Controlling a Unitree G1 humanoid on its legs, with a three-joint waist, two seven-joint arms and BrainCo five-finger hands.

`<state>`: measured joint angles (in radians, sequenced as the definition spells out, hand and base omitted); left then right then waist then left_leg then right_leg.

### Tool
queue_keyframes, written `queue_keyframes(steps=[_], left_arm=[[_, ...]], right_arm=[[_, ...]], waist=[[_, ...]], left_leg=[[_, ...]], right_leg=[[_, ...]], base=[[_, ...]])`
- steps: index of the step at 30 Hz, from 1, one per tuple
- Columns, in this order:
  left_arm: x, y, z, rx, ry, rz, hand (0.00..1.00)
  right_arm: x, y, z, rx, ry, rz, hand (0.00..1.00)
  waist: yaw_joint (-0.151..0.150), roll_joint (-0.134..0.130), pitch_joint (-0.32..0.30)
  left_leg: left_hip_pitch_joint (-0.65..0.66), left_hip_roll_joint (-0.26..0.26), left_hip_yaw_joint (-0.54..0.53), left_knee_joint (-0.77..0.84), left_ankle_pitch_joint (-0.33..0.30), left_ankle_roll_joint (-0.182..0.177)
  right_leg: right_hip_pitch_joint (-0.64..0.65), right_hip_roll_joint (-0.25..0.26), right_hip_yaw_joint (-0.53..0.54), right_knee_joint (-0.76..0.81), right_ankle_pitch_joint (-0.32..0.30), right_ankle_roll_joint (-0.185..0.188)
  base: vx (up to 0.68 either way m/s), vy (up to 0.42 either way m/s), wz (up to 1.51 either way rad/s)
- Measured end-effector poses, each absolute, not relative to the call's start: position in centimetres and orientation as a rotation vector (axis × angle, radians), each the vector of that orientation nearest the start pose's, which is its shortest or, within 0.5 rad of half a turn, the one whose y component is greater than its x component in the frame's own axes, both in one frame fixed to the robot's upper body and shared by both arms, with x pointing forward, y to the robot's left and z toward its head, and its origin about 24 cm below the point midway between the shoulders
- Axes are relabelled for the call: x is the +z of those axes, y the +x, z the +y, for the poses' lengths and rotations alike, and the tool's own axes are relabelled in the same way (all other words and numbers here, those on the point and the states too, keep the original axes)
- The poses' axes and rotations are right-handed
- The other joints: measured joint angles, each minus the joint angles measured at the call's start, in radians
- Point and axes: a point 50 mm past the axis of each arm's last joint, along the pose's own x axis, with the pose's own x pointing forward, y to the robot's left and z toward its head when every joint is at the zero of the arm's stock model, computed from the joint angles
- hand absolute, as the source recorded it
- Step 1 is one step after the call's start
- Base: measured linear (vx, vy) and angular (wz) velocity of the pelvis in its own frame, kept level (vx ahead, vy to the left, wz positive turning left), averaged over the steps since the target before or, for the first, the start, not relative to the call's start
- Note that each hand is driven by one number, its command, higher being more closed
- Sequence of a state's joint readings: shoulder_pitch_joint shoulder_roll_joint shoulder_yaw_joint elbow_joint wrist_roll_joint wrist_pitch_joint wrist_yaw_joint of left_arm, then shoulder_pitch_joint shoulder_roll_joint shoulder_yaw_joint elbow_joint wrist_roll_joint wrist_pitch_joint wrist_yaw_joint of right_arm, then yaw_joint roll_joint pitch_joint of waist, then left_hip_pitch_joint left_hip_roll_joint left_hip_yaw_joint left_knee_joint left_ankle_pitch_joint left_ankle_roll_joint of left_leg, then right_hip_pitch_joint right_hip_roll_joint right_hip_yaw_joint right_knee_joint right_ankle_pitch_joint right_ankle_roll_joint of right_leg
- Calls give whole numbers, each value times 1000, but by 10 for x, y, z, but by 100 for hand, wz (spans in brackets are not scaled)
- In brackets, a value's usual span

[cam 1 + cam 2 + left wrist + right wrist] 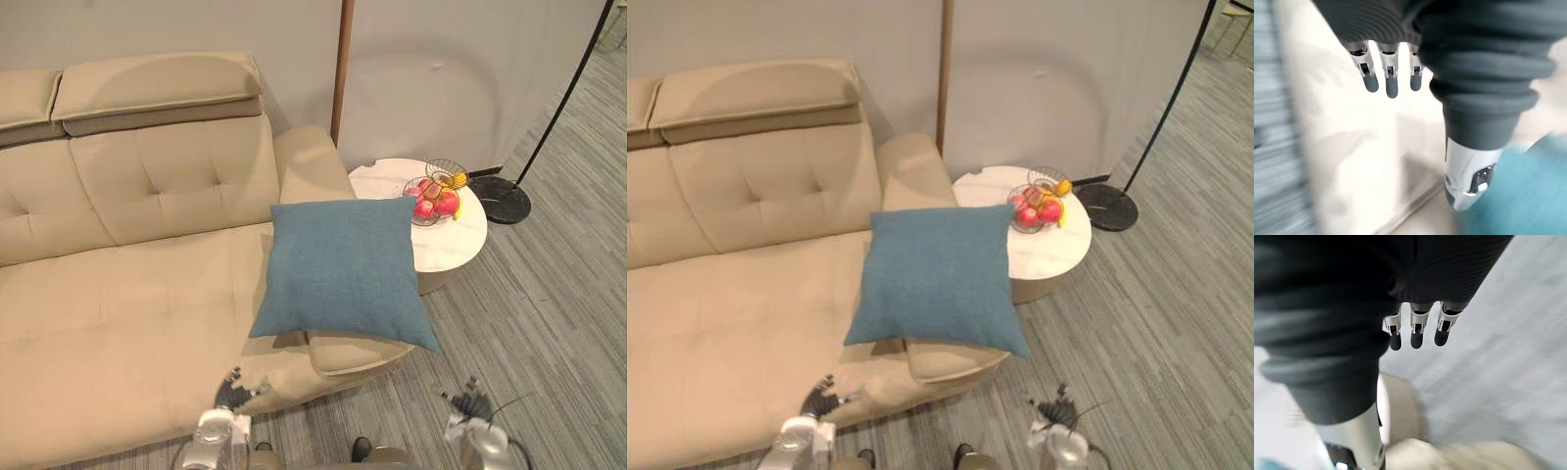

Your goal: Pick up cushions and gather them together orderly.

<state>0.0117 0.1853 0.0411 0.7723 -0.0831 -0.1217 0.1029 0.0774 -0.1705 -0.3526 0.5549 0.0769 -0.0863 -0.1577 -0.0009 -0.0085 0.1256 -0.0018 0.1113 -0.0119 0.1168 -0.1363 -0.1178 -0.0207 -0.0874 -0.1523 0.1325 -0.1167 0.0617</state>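
The robot's left hand (233, 392) hangs by the front edge of the beige sofa (118, 313) and its right hand (468, 403) over the grey carpet (549, 323). Both have fingers straight and parted from the thumb, and both are empty. Just beyond them, 1 blue cushion (343, 269) lies tilted on the sofa's right end, its near corner jutting past the seat edge, apart from both hands and roughly between them. A beige pad (358, 352) peeks from beneath it; whether that is a 2nd cushion or part of the sofa cannot be told. The cushion looks light, soft and yielding, and its woven cover should not slip. It would likely sag if pinched at 1 corner, so a hold on its 2 side edges, 1 hand each, seems soundest. Farther back, a round white side table (460, 245) carries a wire basket of fruit (434, 201) near the cushion's far corner, with a black lamp base (503, 199) behind.
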Motion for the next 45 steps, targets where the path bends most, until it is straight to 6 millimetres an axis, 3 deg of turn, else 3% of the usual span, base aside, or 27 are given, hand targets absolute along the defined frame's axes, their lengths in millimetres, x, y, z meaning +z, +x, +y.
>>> queue_keyframes(steps=[1,5,10,16,19,23,29,38,39,41,42,45], left_arm=[[-94,188,236,270,125,604,0],[-65,206,256,347,125,460,0],[-38,229,257,373,99,321,0],[-3,273,239,310,95,175,0],[25,303,224,264,105,78,0],[55,335,217,247,126,10,0],[100,369,205,201,187,-84,0],[177,403,167,100,262,-258,0],[184,406,163,93,263,-271,0],[191,408,156,85,260,-285,0],[195,408,151,75,255,-296,100],[208,410,139,61,257,-335,100]], right_arm=[[-49,184,-296,-587,-98,407,0],[-11,208,-308,-573,-164,241,0],[6,230,-303,-536,-190,171,0],[35,273,-281,-448,-164,53,0],[55,303,-261,-385,-119,-12,0],[80,333,-250,-353,-72,-66,0],[105,357,-244,-378,42,-103,0],[172,384,-226,-362,129,-267,0],[178,387,-221,-353,129,-282,100],[183,388,-216,-346,146,-293,100],[184,389,-213,-341,163,-300,100],[193,387,-203,-311,210,-347,100]], waist=[[0,2,-2],[-5,6,-12],[-4,7,-12],[2,5,8],[10,1,63],[17,-1,137],[32,-1,203],[12,-3,272],[10,-6,276],[6,-6,277],[6,-6,277],[7,-6,277]], left_leg=[[0,-3,0,-7,4,5],[-32,-7,-3,-57,49,8],[-35,-7,-11,-111,89,9],[-131,-15,-27,-135,145,13],[-186,-18,-28,-129,169,14],[-283,-29,-35,-71,174,15],[-366,-37,-39,-56,200,14],[-452,-29,-32,-119,271,5],[-455,-26,-24,-131,278,4],[-459,-24,-18,-137,281,3],[-462,-21,-13,-137,281,3],[-476,-12,4,-137,281,3]], right_leg=[[6,-1,-2,-16,10,1],[-26,-2,-9,-61,50,0],[-35,-1,-21,-92,80,-1],[-129,-7,-30,-101,126,-8],[-196,-12,-29,-61,132,-9],[-296,-28,-24,7,132,-9],[-398,-39,-17,66,132,-10],[-537,-35,-3,106,147,-27],[-548,-33,2,104,152,-27],[-558,-30,8,104,155,-28],[-563,-27,11,101,157,-30],[-577,-15,26,81,173,-34]], base=[[-17,30,4],[-42,8,4],[-65,-5,6],[-112,4,8],[-142,-12,3],[-136,-7,3],[-95,-6,2],[-57,-24,-3],[-20,-28,-13],[-6,-28,-12],[6,-31,-14],[8,-28,-20]])
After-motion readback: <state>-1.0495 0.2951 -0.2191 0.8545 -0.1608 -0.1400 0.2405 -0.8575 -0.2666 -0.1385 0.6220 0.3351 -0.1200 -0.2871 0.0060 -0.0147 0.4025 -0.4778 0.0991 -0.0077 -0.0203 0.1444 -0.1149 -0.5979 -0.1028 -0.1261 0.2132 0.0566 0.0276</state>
